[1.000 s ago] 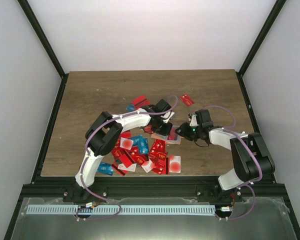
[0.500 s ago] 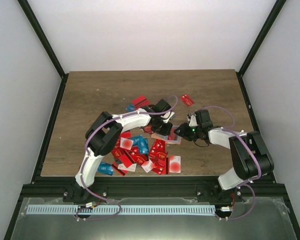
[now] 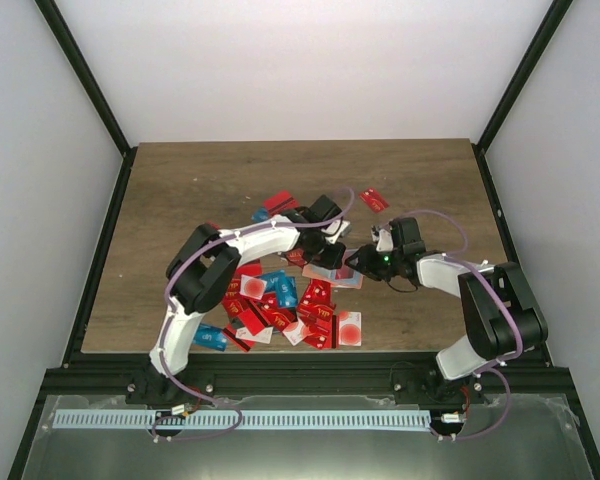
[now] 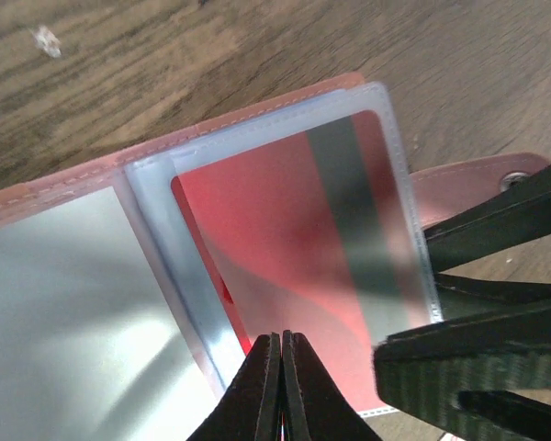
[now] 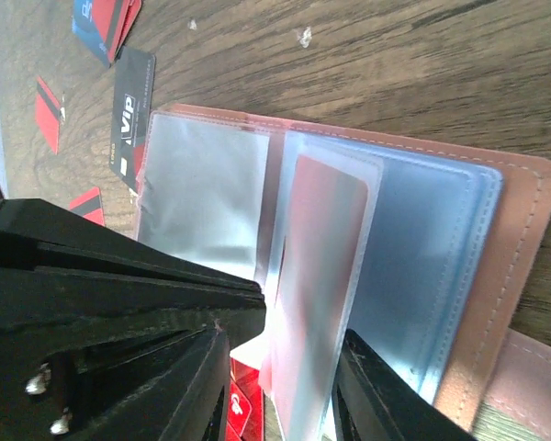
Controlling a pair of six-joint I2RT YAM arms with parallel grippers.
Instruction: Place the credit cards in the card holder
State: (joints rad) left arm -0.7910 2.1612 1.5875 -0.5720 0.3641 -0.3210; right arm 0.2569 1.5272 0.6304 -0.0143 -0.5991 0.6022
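The card holder (image 3: pixel 346 280) lies open between both grippers, tan-pink leather (image 4: pixel 37 204) with clear sleeves. A red card with a dark stripe (image 4: pixel 285 230) sits most of the way inside one sleeve. My left gripper (image 4: pixel 282 354) is shut on nothing, its tips just over that card; in the top view it is at the holder's left side (image 3: pixel 327 250). My right gripper (image 5: pixel 280 395) is open and straddles the raised sleeve holding the red card (image 5: pixel 317 266); one of its fingers (image 4: pixel 496 220) shows at the sleeve's right edge. Several more credit cards (image 3: pixel 280 298) lie in a pile to the left.
A dark grey VIP card (image 5: pixel 133 110), a blue card (image 5: pixel 96 23) and red cards (image 5: pixel 46 110) lie beyond the holder. A lone red card (image 3: pixel 373 199) lies at the back, a white card with a red dot (image 3: pixel 349 328) in front, a blue card (image 3: pixel 210 338) near the front edge.
The left gripper has risen slightly at the holder; the right gripper has shifted a little left. The card pile has not moved.
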